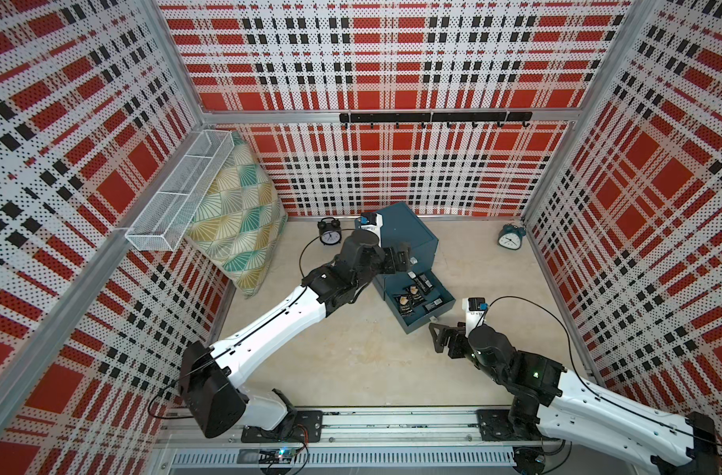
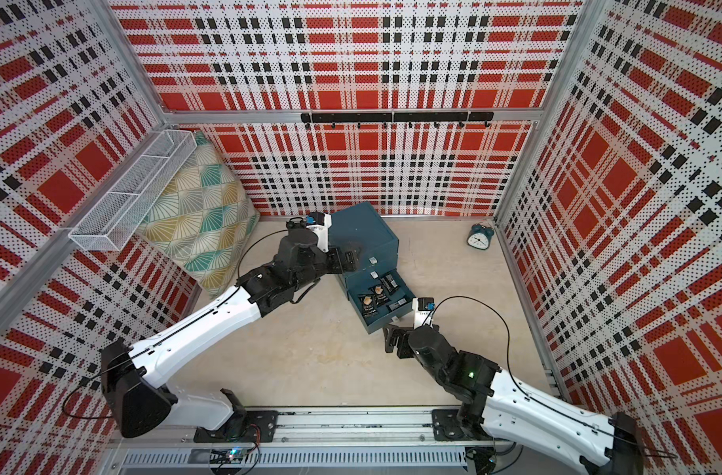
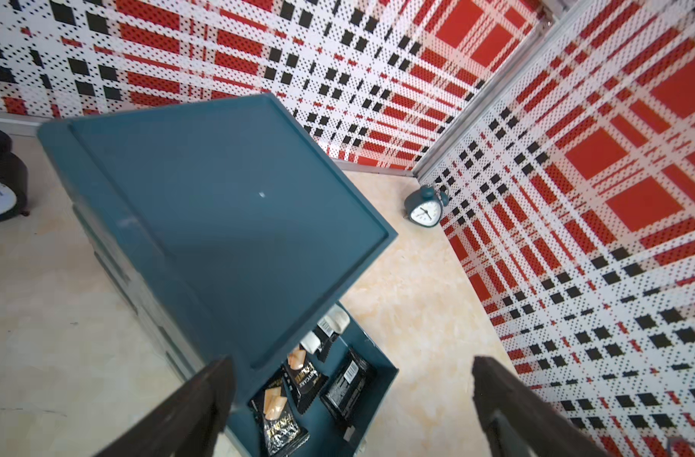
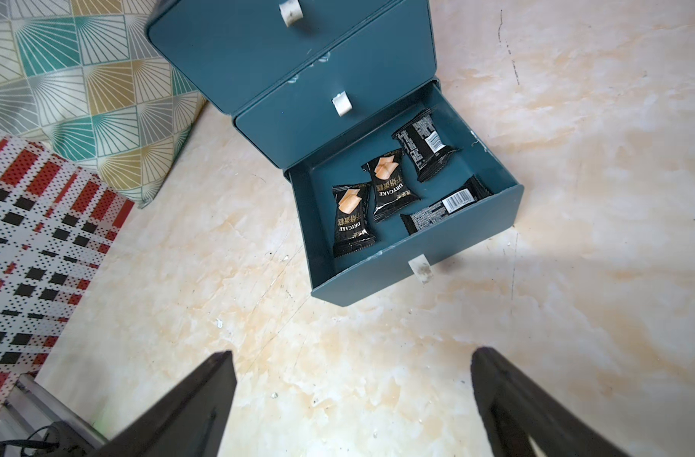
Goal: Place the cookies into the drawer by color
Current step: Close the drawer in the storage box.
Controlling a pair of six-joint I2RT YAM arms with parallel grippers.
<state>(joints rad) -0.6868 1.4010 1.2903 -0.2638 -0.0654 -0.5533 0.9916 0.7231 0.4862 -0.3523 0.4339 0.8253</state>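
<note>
The teal drawer cabinet is standing toward 12 o'clock on the worktop, close to the back wall. Its front is facing about 5 o'clock and its bottom drawer is sticking out that way. Four black cookies are lying inside: three are running lengthwise along the drawer's pull, while the fourth is stretching crosswise along the front wall. Two are showing the biscuit picture, two the barcode. The left arm is reaching from 7 toward 1 o'clock, its left hand hanging wide and empty above the cabinet's front edge. The right arm is coming in from 4 o'clock, its right hand spread wide and empty, pointing at the drawer's front, just short of it.
</note>
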